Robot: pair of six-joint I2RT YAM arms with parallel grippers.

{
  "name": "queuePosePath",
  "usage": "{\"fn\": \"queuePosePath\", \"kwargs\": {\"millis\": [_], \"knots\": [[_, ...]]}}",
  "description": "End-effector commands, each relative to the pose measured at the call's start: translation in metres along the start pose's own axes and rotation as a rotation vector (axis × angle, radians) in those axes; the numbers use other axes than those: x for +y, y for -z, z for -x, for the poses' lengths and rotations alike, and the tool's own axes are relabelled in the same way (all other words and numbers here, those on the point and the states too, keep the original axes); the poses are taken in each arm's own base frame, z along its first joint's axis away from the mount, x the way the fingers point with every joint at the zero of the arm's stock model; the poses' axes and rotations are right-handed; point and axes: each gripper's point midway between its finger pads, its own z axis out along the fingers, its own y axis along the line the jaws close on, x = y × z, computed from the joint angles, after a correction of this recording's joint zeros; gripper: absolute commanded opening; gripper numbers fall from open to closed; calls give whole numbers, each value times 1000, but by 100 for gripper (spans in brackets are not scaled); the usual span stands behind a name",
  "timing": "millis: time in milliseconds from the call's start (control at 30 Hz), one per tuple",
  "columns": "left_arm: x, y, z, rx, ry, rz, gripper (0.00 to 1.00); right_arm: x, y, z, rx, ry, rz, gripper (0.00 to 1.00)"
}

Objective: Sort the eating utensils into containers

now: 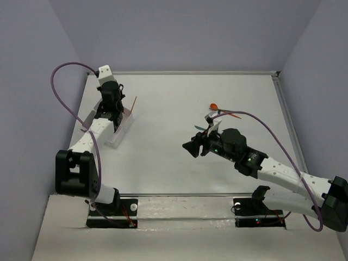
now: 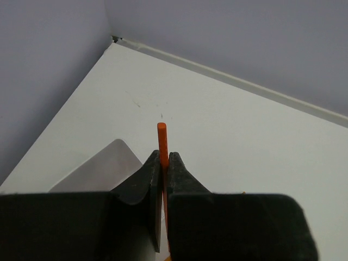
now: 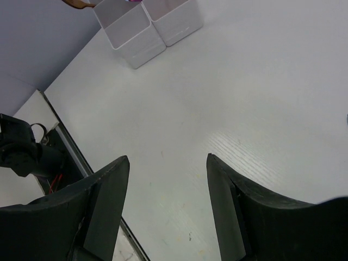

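meanwhile left jaws pinch orange stick [image 2: 161,140] near tray [image 1: 122,134] edge.

Soft, even light fills the scene — my white table [image 1: 179,109] bright, shadows faint. Close to the wrist cameras, my left hand [image 2: 165,154] and right hand [image 3: 167,159] show dark, slightly blurred.
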Motion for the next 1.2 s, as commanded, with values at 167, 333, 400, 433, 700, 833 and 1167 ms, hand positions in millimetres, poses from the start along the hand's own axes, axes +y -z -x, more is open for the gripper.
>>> {"fn": "queuePosePath", "kwargs": {"millis": [167,333,400,433,700,833,1167], "knots": [[0,-11,10,-123,-28,56,6,-1,-2,5,-41,21,-6,64],[-5,-16,-13,-87,-74,65,6,-6,-3,7,-55,19,-35,63],[-13,-13,-22,-78,-92,60,6,-8,-3,6,-52,19,-43,63],[-10,-14,-24,-75,-96,74,7,-9,-3,6,-53,19,-48,63],[-14,-9,-22,-71,-92,79,59,-29,-2,6,-63,8,-145,61],[-22,-1,-7,-91,-64,47,76,-52,-1,3,-59,-7,-250,60],[-91,68,86,-173,171,-288,87,-143,13,-7,-30,-117,-553,53]]}}
